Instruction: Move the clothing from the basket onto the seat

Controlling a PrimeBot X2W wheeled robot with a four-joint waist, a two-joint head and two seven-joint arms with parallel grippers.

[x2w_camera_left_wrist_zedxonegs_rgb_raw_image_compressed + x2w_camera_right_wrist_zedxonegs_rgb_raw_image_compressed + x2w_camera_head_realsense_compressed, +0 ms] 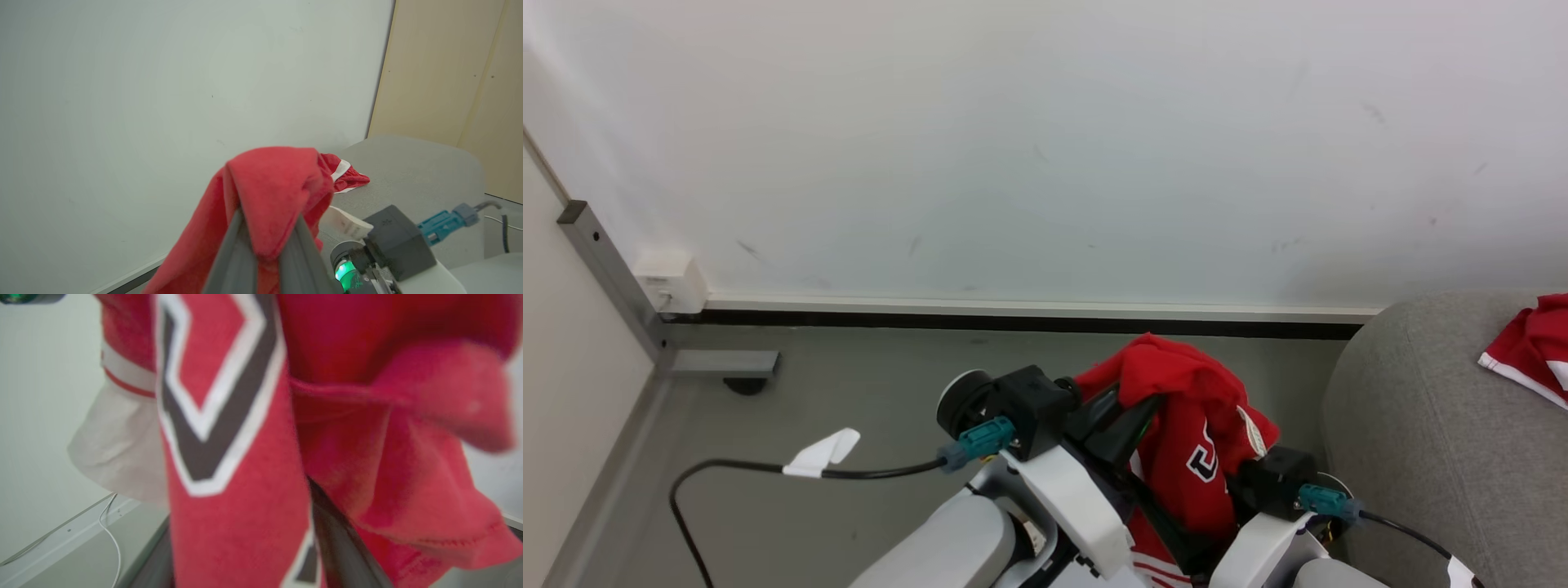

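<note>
A red garment with white trim and a dark number hangs lifted off the floor, draped over my left gripper, which is shut on it. In the left wrist view the red cloth is pinched between the two grey fingers. My right gripper stands open around the hanging cloth. One dark finger shows under the fabric, and the number print is close up. The grey seat is at the right, with another red garment lying on it. The basket is out of view.
A pale wall with a dark baseboard stands close ahead. A grey metal post and a white box are at the left. A black cable with a white tag trails over the grey floor.
</note>
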